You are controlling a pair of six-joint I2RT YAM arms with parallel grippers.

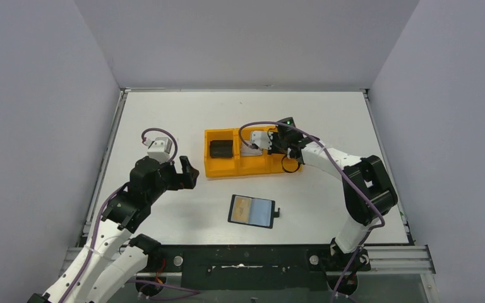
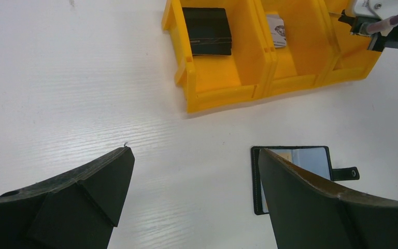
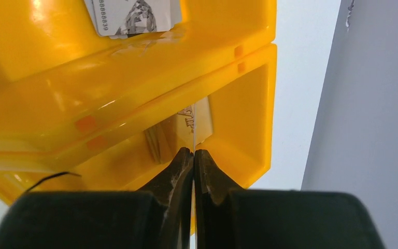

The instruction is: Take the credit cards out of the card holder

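Observation:
The card holder (image 1: 260, 213) lies open on the white table in front of the orange tray (image 1: 221, 169), with a gold card (image 1: 243, 206) in its left pocket. It also shows in the left wrist view (image 2: 311, 155), partly behind my finger. A silvery-grey card (image 1: 250, 149) (image 2: 276, 31) (image 3: 134, 15) lies in the tray's middle compartment. My right gripper (image 1: 280, 151) (image 3: 193, 151) is shut on a thin pale card (image 3: 194, 127), seen edge-on, inside the tray's right compartment (image 3: 249, 104). My left gripper (image 1: 188, 172) (image 2: 194, 153) is open and empty above the table, left of the holder.
A small chunky black block (image 1: 221, 149) (image 2: 207, 31) sits in the tray's left compartment (image 2: 223, 93). Grey enclosure walls stand on the left, back and right. The holder's small black tab (image 2: 346, 173) points right.

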